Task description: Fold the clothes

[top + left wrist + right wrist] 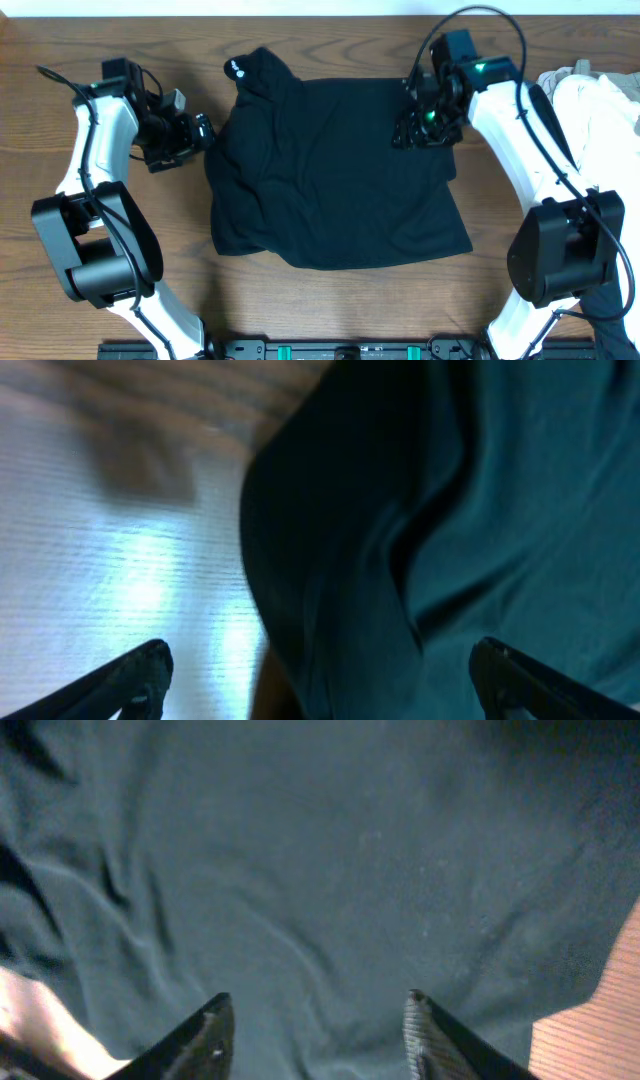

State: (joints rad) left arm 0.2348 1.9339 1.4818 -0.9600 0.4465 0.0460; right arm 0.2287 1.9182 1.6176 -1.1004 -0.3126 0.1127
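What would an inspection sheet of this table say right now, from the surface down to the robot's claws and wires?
Surface: wooden table, grain showing.
Job's things: black T-shirt spread mid-table, rumpled; white garments heaped at the right edge.
Clutter: nothing seen.
Grippers: left gripper open at the shirt's left edge; right gripper open above its upper right part.
Cables: black cable loops above the right arm; another runs by the left arm.
Surroundings: dark rail along the near edge.

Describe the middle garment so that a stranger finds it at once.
On the wooden table, look between the left arm and the right arm. There lies the T-shirt: black, with a small white neck logo, unlike the white clothes at the right edge.
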